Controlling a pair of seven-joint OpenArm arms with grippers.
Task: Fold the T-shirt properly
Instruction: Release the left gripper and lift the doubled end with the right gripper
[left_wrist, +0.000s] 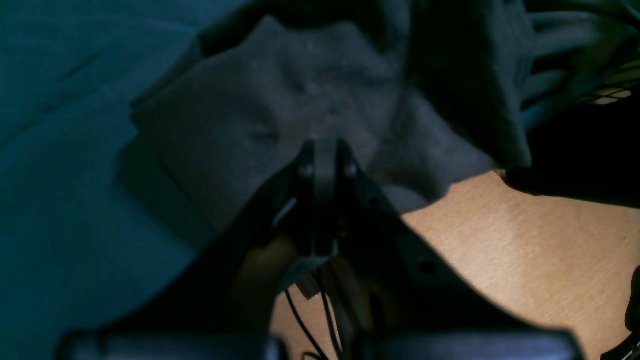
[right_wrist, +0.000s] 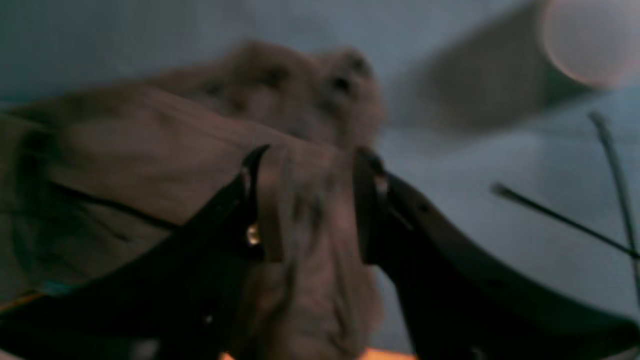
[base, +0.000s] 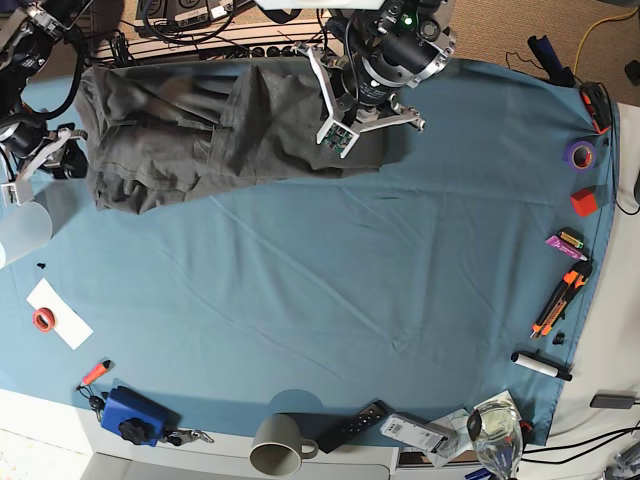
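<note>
**Shirt bunched along the far edge, both claws at its ends**

You can read no label or writing here. Your T-shirt (base: 210, 135) lies crumpled at 11 o'clock on the counter (base: 330, 290). Your left claw (left_wrist: 325, 150) is pressed together on nothing, well above it. Your right claw (right_wrist: 305, 200), reaching in at 9 o'clock, stands partly open high above the cloth, with nothing between its fingers.

One overhead view, two close wrist views.
The base camera looks straight down on the whole worktop (base: 330, 290). Each wrist camera looks along its own fingers, down at the T-shirt (base: 210, 135), which all three views share at the far edge.
</note>
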